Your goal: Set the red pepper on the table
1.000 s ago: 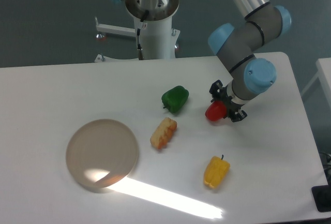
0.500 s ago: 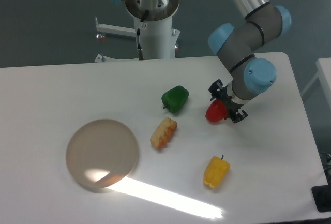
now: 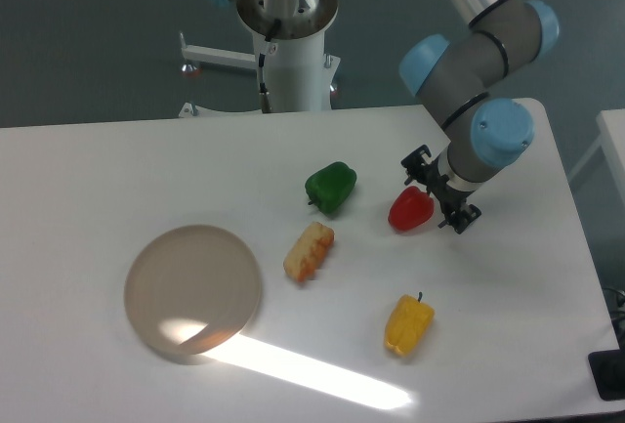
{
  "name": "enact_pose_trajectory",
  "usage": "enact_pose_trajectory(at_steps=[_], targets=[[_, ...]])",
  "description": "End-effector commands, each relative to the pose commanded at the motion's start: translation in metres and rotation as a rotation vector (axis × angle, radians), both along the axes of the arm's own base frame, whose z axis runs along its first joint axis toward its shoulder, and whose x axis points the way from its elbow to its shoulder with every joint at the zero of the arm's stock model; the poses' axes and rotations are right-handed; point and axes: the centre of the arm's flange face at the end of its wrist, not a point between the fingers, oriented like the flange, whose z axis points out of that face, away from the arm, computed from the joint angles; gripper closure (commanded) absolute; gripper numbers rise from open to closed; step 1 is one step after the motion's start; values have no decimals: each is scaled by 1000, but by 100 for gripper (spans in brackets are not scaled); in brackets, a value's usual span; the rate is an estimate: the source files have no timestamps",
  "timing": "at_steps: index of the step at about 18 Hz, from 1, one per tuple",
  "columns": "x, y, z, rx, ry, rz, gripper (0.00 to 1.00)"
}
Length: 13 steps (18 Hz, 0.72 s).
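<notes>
The red pepper (image 3: pixel 410 209) rests on the white table (image 3: pixel 117 169), right of centre, between the green pepper and the arm. My gripper (image 3: pixel 440 190) is just to the right of the red pepper, low over the table. Its black fingers (image 3: pixel 420 159) stand apart and no longer enclose the pepper; the near finger sits close to the pepper's right side. The gripper is open and empty.
A green pepper (image 3: pixel 330 187) lies left of the red one. A yellow-orange corn-like piece (image 3: pixel 309 251) lies below it. A yellow pepper (image 3: pixel 408 324) lies nearer the front. A round beige-grey plate (image 3: pixel 192 291) sits at the front left. The table's right edge is near the arm.
The gripper has drawn back to the right and slightly up, away from the red pepper. The pepper stays on the table where it was held.
</notes>
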Motion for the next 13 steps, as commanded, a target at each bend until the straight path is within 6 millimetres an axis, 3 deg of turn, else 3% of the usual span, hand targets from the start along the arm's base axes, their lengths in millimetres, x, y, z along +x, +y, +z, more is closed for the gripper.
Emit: enact_pose_trajectory(at_steps=[7,13], targets=[[-14,10,32,87,98,-27,0],[-17,14,37,102,122,-23,0]])
